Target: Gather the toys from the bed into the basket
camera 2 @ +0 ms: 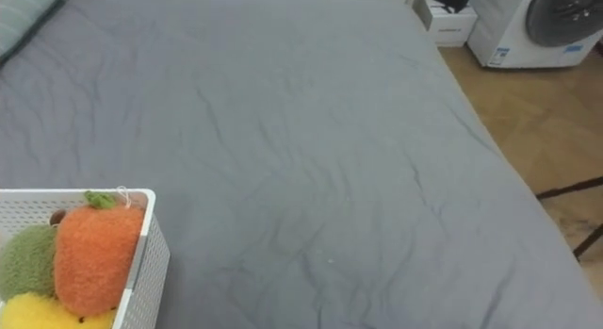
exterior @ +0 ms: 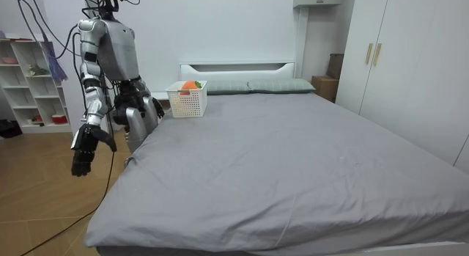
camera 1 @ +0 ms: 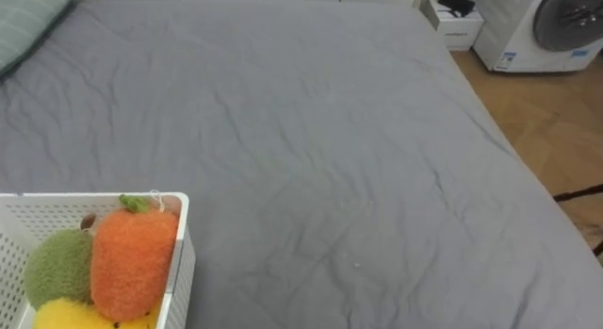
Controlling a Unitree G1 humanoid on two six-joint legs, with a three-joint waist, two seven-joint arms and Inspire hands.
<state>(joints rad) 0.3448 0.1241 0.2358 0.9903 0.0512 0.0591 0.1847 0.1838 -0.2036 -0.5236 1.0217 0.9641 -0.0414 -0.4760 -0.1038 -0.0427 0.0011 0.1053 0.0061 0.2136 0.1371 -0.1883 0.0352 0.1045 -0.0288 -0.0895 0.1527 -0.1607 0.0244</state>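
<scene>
A white slatted basket [camera 1: 179,205] stands on the grey bed [camera 1: 311,150] at my lower left. It holds an orange plush fruit with a green stalk [camera 1: 132,258], a green plush [camera 1: 58,265] and a yellow one [camera 1: 71,316]. In the room view the basket [exterior: 187,102] sits near the headboard, and I stand at the bedside on the room view's left, next to it. My right hand [exterior: 82,150] hangs at my side with relaxed fingers, holding nothing. My left hand [exterior: 155,107] is low by the mattress edge.
A striped pillow [camera 1: 28,23] lies at the bed's head. Beyond the far side are a white cardboard box, a washing machine [camera 1: 556,27] and a dark stand leg [camera 1: 579,192] on the wooden floor. A white shelf [exterior: 33,83] stands behind me, wardrobes [exterior: 396,58] opposite.
</scene>
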